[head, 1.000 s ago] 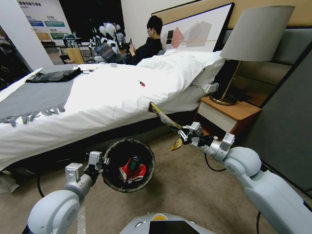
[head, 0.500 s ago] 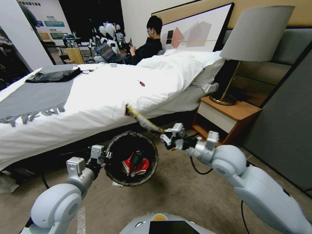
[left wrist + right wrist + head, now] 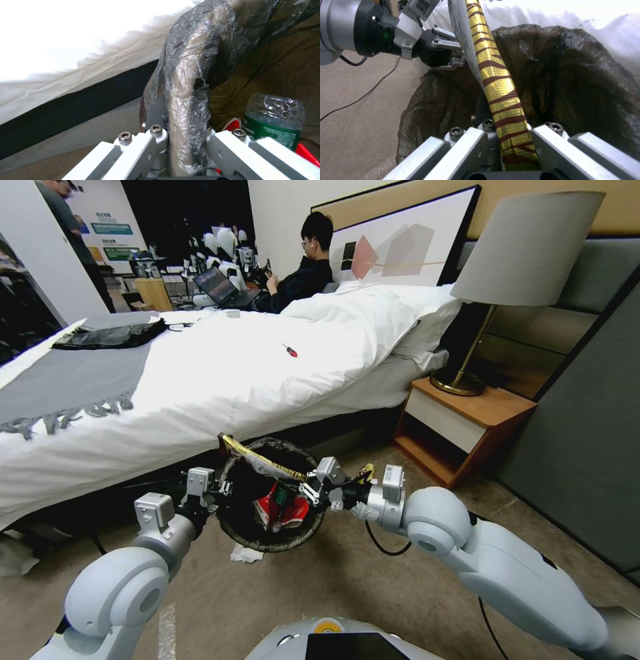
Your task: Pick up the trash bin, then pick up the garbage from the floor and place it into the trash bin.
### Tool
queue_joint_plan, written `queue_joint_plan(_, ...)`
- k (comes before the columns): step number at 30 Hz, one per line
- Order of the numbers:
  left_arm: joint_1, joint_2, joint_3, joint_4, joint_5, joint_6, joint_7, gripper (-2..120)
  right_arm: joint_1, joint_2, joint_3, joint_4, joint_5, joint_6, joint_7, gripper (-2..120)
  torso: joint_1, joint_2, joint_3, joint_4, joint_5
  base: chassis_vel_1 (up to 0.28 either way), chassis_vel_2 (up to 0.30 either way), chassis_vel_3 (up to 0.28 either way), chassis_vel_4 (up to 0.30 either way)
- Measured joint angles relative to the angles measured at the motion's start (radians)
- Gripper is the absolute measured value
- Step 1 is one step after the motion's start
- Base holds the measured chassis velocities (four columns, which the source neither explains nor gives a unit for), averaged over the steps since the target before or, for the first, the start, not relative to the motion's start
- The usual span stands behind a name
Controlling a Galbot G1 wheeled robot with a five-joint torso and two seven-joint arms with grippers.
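Beside the bed [image 3: 200, 380], the robot's left gripper [image 3: 215, 492] was clamped on the liner-covered rim of the trash bin [image 3: 235, 535], holding it just off the carpet, while the right gripper [image 3: 312, 488] hung over the bin's right edge, closed on one end of a long gold-and-brown striped snack wrapper [image 3: 263, 463]. The wrapper lay stiffly across the bin's mouth, its far end jutting past the opposite rim toward the mattress. Released at that angle, it looked liable to bridge the rim or tip out onto the floor rather than drop in. Cartons [image 3: 287, 510] and a green-labelled bottle [image 3: 271, 120] sat inside; a white tissue [image 3: 245, 555] lay on the carpet beneath, uncollected.
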Motion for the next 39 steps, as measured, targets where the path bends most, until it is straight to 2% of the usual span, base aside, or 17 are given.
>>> queue_joint_plan(7, -0.007, 0.005, 0.001, 0.000, -0.006, 0.000, 0.000, 2, -0.004, 0.004, -0.005, -0.004, -0.023, 0.002, 0.000, 0, 0.000, 0.000, 0.000, 0.0001, 0.0000, 0.000, 0.000, 0.000, 0.000)
queue_joint_plan(10, -0.008, 0.008, 0.001, 0.000, -0.010, 0.000, 0.000, 2, -0.001, 0.004, -0.004, 0.001, -0.024, 0.001, 0.005, 14, 0.000, 0.000, 0.000, 0.0001, 0.0000, 0.000, 0.000, 0.000, 0.000)
queue_joint_plan(11, -0.008, 0.008, 0.001, 0.000, -0.010, 0.000, 0.000, 2, -0.001, 0.004, -0.004, 0.001, -0.024, 0.001, 0.005, 14, 0.000, 0.000, 0.000, 0.0001, 0.0000, 0.000, 0.000, 0.000, 0.000)
queue_joint_plan(13, -0.008, 0.010, 0.000, 0.000, -0.013, 0.000, 0.000, 2, 0.004, 0.004, -0.003, 0.003, -0.023, 0.001, 0.010, 25, 0.000, 0.000, 0.000, 0.0001, 0.0000, 0.000, 0.000, 0.000, 0.000)
queue_joint_plan(14, -0.008, 0.010, 0.000, 0.000, -0.013, 0.000, 0.000, 2, 0.004, 0.004, -0.003, 0.003, -0.023, 0.001, 0.010, 25, 0.000, 0.000, 0.000, 0.0001, 0.0000, 0.000, 0.000, 0.000, 0.000)
queue_joint_plan(17, -0.010, 0.011, -0.001, 0.000, -0.016, 0.000, 0.000, 2, 0.006, 0.002, -0.002, 0.009, -0.017, 0.001, 0.017, 39, 0.000, 0.000, 0.000, 0.0001, 0.0000, 0.000, 0.000, 0.000, 0.000)
queue_joint_plan(18, -0.010, 0.011, -0.001, 0.000, -0.016, 0.000, 0.000, 2, 0.006, 0.002, -0.002, 0.009, -0.017, 0.001, 0.017, 39, 0.000, 0.000, 0.000, 0.0001, 0.0000, 0.000, 0.000, 0.000, 0.000)
queue_joint_plan(20, -0.010, 0.012, -0.001, 0.000, -0.017, 0.000, 0.000, 2, 0.004, -0.001, 0.000, 0.016, -0.014, 0.001, 0.019, 48, 0.000, 0.000, 0.000, 0.0001, 0.0000, 0.000, 0.000, 0.000, 0.000)
queue_joint_plan(21, -0.010, 0.012, -0.001, 0.000, -0.017, 0.000, 0.000, 2, 0.004, -0.001, 0.000, 0.016, -0.014, 0.001, 0.019, 48, 0.000, 0.000, 0.000, 0.0001, 0.0000, 0.000, 0.000, 0.000, 0.000)
queue_joint_plan(24, -0.010, 0.010, -0.001, 0.000, -0.017, 0.000, 0.000, 2, -0.001, -0.004, 0.007, 0.021, -0.011, 0.002, 0.021, 64, 0.000, 0.000, 0.000, 0.0001, 0.0000, 0.000, 0.000, 0.000, 0.000)
queue_joint_plan(25, -0.010, 0.010, -0.001, 0.000, -0.017, 0.000, 0.000, 2, -0.001, -0.004, 0.007, 0.021, -0.011, 0.002, 0.021, 64, 0.000, 0.000, 0.000, 0.0001, 0.0000, 0.000, 0.000, 0.000, 0.000)
queue_joint_plan(28, -0.010, 0.010, 0.000, 0.000, -0.017, 0.000, 0.000, 2, -0.002, -0.007, 0.012, 0.025, -0.009, 0.004, 0.024, 78, 0.000, 0.000, 0.000, 0.0001, 0.0000, 0.000, 0.000, 0.000, 0.000)
queue_joint_plan(29, -0.010, 0.010, 0.000, 0.000, -0.017, 0.000, 0.000, 2, -0.002, -0.007, 0.012, 0.025, -0.009, 0.004, 0.024, 78, 0.000, 0.000, 0.000, 0.0001, 0.0000, 0.000, 0.000, 0.000, 0.000)
queue_joint_plan(32, -0.010, 0.010, 0.000, 0.000, -0.017, 0.000, 0.000, 2, -0.011, -0.010, 0.027, 0.029, -0.008, 0.005, 0.025, 93, 0.000, 0.000, 0.000, 0.0001, 0.0000, 0.000, 0.000, 0.000, 0.000)
queue_joint_plan(35, -0.009, 0.010, 0.000, 0.000, -0.017, 0.000, 0.000, 2, -0.020, -0.014, 0.036, 0.034, -0.007, 0.006, 0.025, 99, 0.000, 0.000, 0.000, 0.0001, 0.0000, 0.000, 0.000, 0.000, 0.000)
queue_joint_plan(39, -0.008, 0.011, 0.000, 0.000, -0.017, 0.000, 0.000, 2, -0.026, -0.017, 0.043, 0.040, -0.007, 0.007, 0.025, 100, 0.000, 0.000, 0.000, 0.0001, 0.0000, 0.000, 0.000, 0.000, 0.000)
